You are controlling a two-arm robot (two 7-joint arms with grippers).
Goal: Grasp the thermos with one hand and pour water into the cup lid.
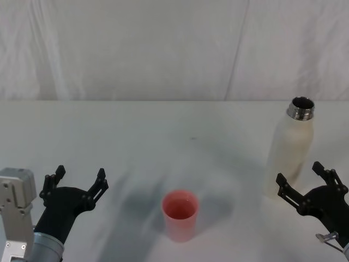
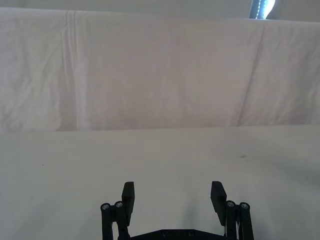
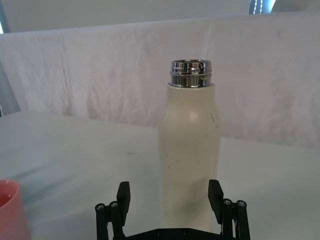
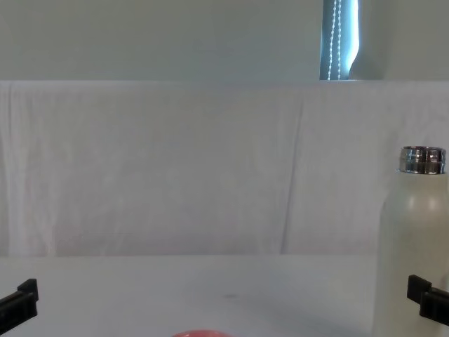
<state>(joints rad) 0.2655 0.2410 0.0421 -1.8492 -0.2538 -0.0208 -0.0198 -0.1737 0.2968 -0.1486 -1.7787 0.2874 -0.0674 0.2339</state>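
We count one thermos [image 1: 292,150], standing at the right of the head frame, its steel neck open at the top. We count one cup lid [image 1: 179,214], pink-red, low in the centre of that frame. We count two grippers: the left gripper [image 1: 77,179] in the lower left corner and the right gripper [image 1: 305,179] in the lower right, each with two black fingers spread apart. One white table [image 1: 163,136] carries both items.

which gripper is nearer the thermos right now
Right. The right gripper sits open just in front of the thermos, not touching it. The left gripper is open farther off, to the left of the cup lid.
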